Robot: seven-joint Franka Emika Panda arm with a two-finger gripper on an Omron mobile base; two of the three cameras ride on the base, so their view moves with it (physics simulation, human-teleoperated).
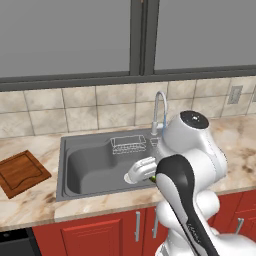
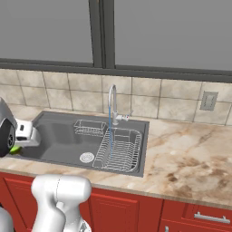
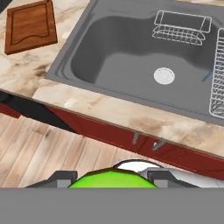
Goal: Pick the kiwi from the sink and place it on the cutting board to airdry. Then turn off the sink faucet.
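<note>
One kiwi [image 3: 113,179], one board [image 3: 30,26], one sink [image 1: 75,187], one faucet [image 1: 158,111], one drain [image 3: 164,75], two wire racks.

Kiwi: sits between the gripper [image 3: 112,177] finger tips in the hand view, bright green, both tips close against its sides; the gripper is closed on it. In the left base view a sliver of green shows at the hand, just at the sink's front rim, mostly hidden by the arm. In the right base view the same green shows at the far left edge beside the hand, above the sink's left side. Kiwi appears lifted clear of the basin floor, though the arm blocks a firm check.

Sink contents: small rack [image 2: 89,128] at the back wall, larger rack [image 2: 119,149] along the right side, drain on the floor between them.

Faucet: a thin blue stream [image 2: 110,136] falls from the spout into the larger rack.

Board: lies flat on the counter [image 2: 190,158] left of the sink, well apart from it, nothing on it.
</note>
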